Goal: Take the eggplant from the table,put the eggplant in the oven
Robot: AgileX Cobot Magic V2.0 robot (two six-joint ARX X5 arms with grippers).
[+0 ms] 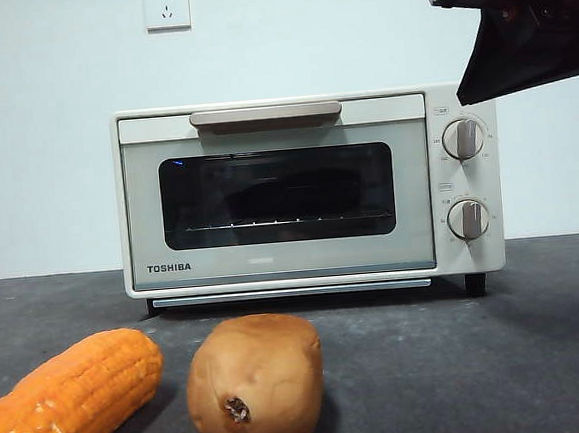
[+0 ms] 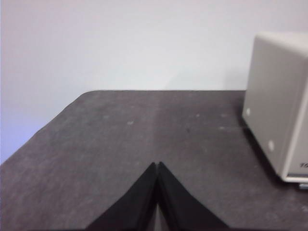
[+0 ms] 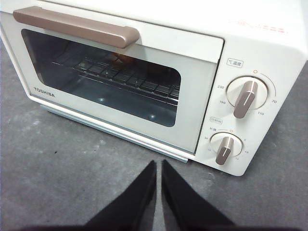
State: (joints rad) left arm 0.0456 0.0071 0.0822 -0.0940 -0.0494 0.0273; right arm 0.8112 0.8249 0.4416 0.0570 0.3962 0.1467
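The cream-white TOSHIBA oven [image 1: 283,262] stands at the back of the dark grey table [image 1: 462,363] with its door closed. Behind its glass window [image 1: 278,195] lies a dim dark oval shape; I cannot tell whether it is the eggplant. No eggplant shows on the table. My right gripper [image 3: 158,167] hangs shut and empty above the table, in front of the oven's knob side [image 3: 245,96]. Its arm [image 1: 520,23] is the black mass at the front view's top right. My left gripper [image 2: 158,166] is shut and empty over bare table beside the oven's side wall [image 2: 281,101].
An orange corn cob [image 1: 68,399] and a brown pear [image 1: 255,385] lie near the table's front edge. The oven's beige handle [image 1: 264,114] runs along the door's top. A wall socket [image 1: 167,5] sits on the white wall behind.
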